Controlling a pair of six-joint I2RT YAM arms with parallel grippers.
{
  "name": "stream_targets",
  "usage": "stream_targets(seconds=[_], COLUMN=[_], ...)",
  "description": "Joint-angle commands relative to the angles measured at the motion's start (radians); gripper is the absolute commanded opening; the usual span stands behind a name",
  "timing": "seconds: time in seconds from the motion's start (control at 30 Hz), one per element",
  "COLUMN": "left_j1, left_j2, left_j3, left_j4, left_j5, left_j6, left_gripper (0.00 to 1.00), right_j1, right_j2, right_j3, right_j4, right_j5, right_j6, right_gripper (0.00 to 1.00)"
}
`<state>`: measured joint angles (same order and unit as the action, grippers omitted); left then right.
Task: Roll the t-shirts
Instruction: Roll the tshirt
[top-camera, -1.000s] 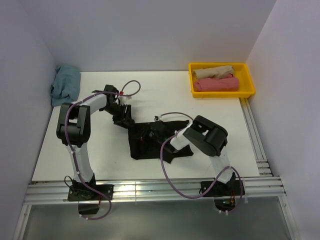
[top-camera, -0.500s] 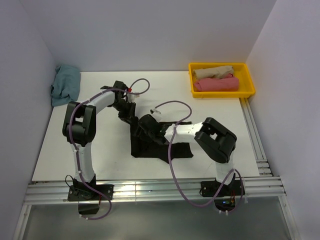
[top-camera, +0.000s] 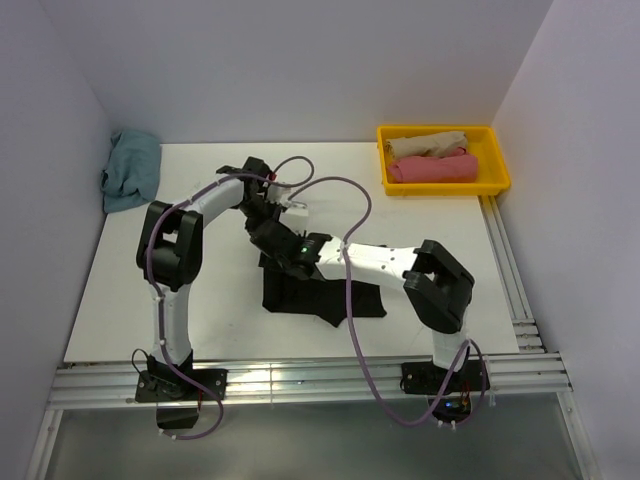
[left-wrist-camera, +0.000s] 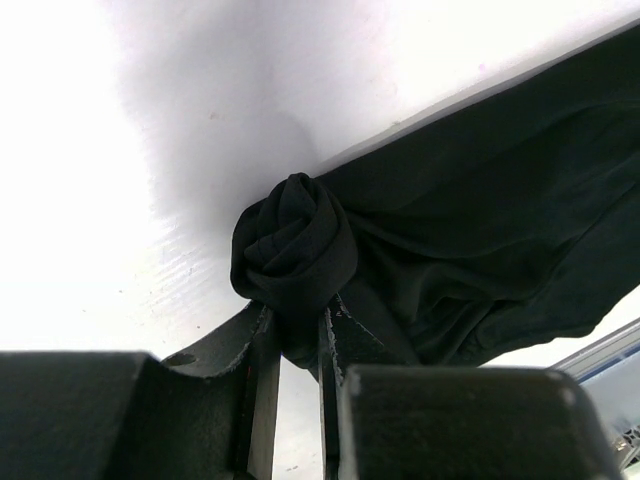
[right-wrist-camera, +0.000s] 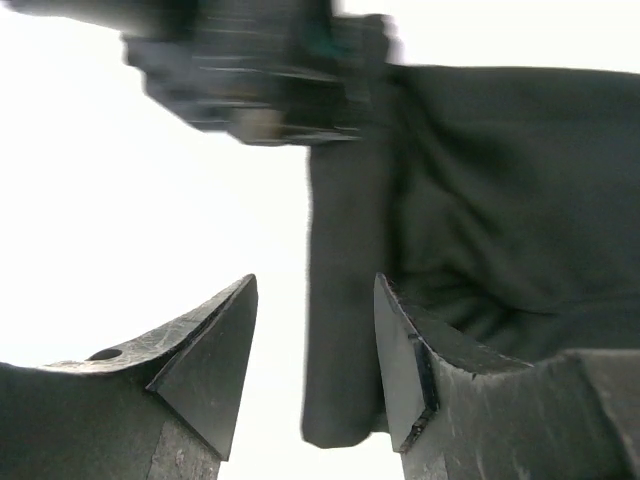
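The black t-shirt (top-camera: 322, 296) lies bunched in the middle of the table, partly rolled at its left end. My left gripper (top-camera: 268, 231) is shut on the tight rolled end (left-wrist-camera: 293, 245) of that shirt; its fingers (left-wrist-camera: 262, 350) pinch the cloth just under the roll. My right gripper (top-camera: 284, 252) reaches across the shirt to that same corner. It is open (right-wrist-camera: 315, 300), with the shirt's rolled edge (right-wrist-camera: 345, 350) hanging between its jaws, close to the right finger. The left gripper's body (right-wrist-camera: 260, 70) shows blurred at the top of the right wrist view.
A yellow bin (top-camera: 497, 160) at the back right holds a rolled beige shirt (top-camera: 425, 144) and a rolled pink shirt (top-camera: 432, 168). A teal shirt (top-camera: 132, 168) lies crumpled at the back left by the wall. Purple cables loop over the shirt.
My right arm has swung left across the black shirt until its gripper is beside the left one. My left gripper has shifted right and slightly back, holding the rolled end.
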<state>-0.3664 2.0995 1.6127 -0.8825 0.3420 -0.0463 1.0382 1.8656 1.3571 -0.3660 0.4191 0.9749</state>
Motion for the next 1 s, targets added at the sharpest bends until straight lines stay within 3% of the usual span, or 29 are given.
stream_targets(seconds=[0.0, 0.33, 0.67, 0.83, 0.97], left_j1=[-0.011, -0.017, -0.022, -0.023, -0.023], left_j2=[0.016, 0.028, 0.047, 0.056, 0.059], left_j3=[0.056, 0.072, 0.093, 0.099, 0.108], left_j4=[-0.029, -0.044, -0.049, -0.049, -0.050], left_j5=[-0.026, -0.038, -0.032, -0.023, -0.015], left_j6=[-0.007, -0.009, -0.013, -0.017, -0.020], left_gripper=[0.00, 0.00, 0.03, 0.11, 0.25], right_j1=[0.031, 0.052, 0.068, 0.071, 0.072], right_j2=[0.070, 0.242, 0.285, 0.299, 0.319], right_j3=[0.115, 0.338, 0.329, 0.329, 0.341], right_j4=[-0.089, -0.255, -0.241, -0.235, -0.255], right_j5=[0.084, 0.155, 0.136, 0.112, 0.095], right_j6=[-0.054, -0.071, -0.087, -0.093, -0.091], right_gripper=[0.57, 0.56, 0.56, 0.57, 0.57])
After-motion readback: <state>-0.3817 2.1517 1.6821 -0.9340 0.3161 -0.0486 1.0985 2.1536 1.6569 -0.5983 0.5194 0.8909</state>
